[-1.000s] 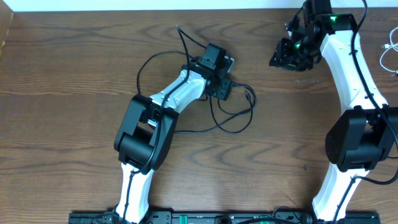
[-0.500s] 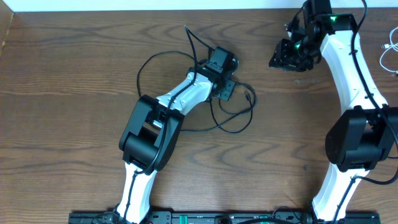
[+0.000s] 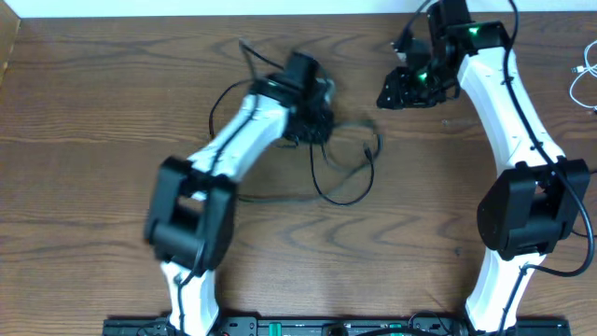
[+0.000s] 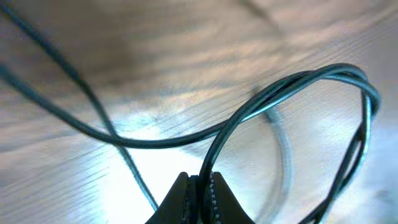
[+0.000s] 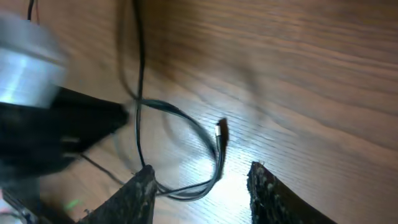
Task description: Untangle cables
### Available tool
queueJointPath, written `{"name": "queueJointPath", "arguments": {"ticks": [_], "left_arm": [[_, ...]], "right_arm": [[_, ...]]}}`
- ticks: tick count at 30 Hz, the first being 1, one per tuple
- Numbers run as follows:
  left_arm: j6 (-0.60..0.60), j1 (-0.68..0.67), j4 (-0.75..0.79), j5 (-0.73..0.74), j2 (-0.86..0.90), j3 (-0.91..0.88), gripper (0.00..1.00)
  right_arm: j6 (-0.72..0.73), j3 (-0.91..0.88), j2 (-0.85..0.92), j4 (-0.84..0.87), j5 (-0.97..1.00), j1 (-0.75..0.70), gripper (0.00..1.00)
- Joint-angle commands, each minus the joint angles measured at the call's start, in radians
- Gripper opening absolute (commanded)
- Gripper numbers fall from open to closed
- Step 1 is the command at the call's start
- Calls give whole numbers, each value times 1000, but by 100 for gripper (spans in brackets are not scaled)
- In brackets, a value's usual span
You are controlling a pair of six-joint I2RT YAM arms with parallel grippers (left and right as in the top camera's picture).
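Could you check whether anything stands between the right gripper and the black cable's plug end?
Nothing visible does. The right gripper hangs open over the table, the plug end just ahead of its fingers. The left gripper, shut on the black cable, is off to one side.

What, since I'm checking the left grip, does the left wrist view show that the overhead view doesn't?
Only the left wrist view: the left gripper shut on a strand of the black cable, pinched right at the tips. Only the overhead view: the right gripper, the white cable at the right edge of the wooden table, and the black cable's whole loop with its plug end. Both: the black cable and the wooden table.
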Motion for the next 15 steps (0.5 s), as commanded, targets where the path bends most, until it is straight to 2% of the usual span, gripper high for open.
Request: {"name": "queueJointPath", "arguments": {"ticks": [1, 4, 7, 10, 15], "left_arm": [[-32, 31, -7, 71, -113, 3, 8], [-32, 35, -13, 72, -156, 3, 8], [-32, 35, -30, 82, -161, 3, 7], [-32, 35, -40, 115, -162, 3, 7], [-32, 37, -40, 124, -185, 3, 7]], "right_arm": [[-118, -4, -30, -5, -30, 29, 46], [-193, -4, -30, 3, -61, 60, 49], [-206, -4, -30, 13, -57, 71, 53], [-190, -4, -26, 22, -27, 74, 52], [72, -5, -11, 22, 273, 69, 42]]}}
